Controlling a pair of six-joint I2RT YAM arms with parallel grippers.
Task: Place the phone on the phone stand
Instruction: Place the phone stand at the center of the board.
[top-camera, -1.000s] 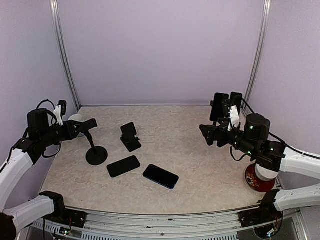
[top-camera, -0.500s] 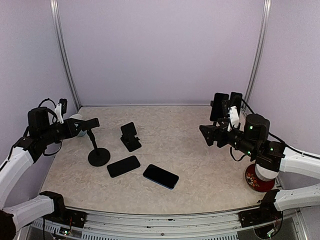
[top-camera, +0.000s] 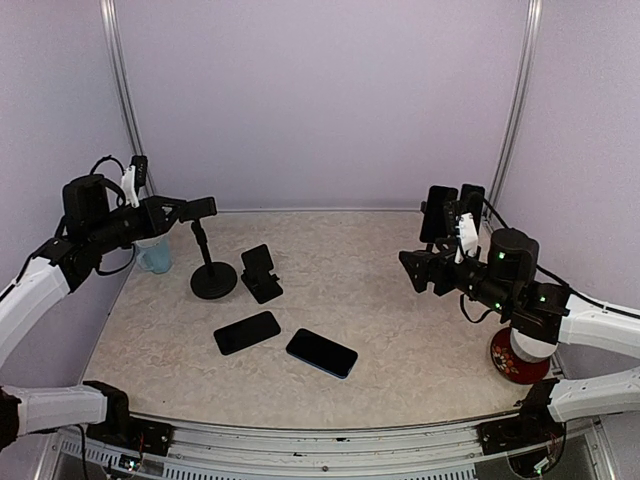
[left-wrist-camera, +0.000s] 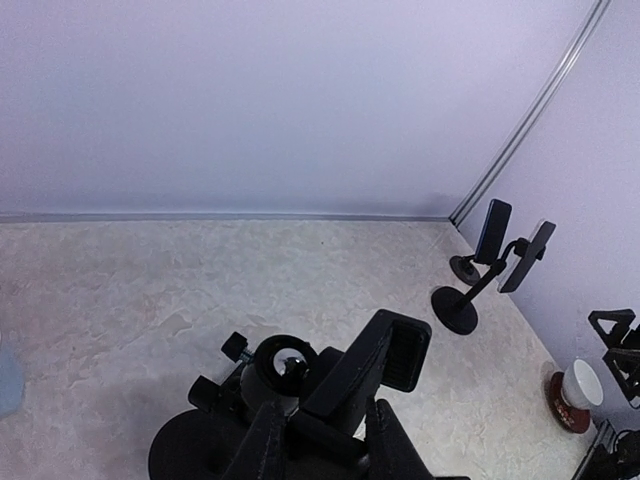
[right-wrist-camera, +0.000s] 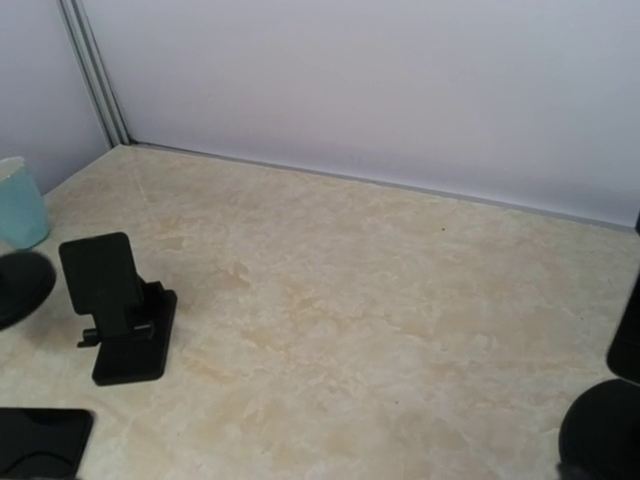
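the beige marbled table (top-camera: 400, 330) fills the scene. over its left side the left gripper (top-camera: 178, 212) is pinched on the holder head of a round-base phone stand (top-camera: 213, 280), its fingers (left-wrist-camera: 265, 450) pressed on either side; whether the base rests on the table i cannot tell. at the right, the right gripper (top-camera: 412, 270) hangs above the surface, jaws spread wide and holding nothing. a folding phone stand (top-camera: 261, 273) sits just right of the round base. a dark blue phone (top-camera: 322, 352) and a black phone (top-camera: 247, 332) lie flat near the middle, side by side, nearer than both stands. a pale blue cup (top-camera: 156, 257) stands at the far left.
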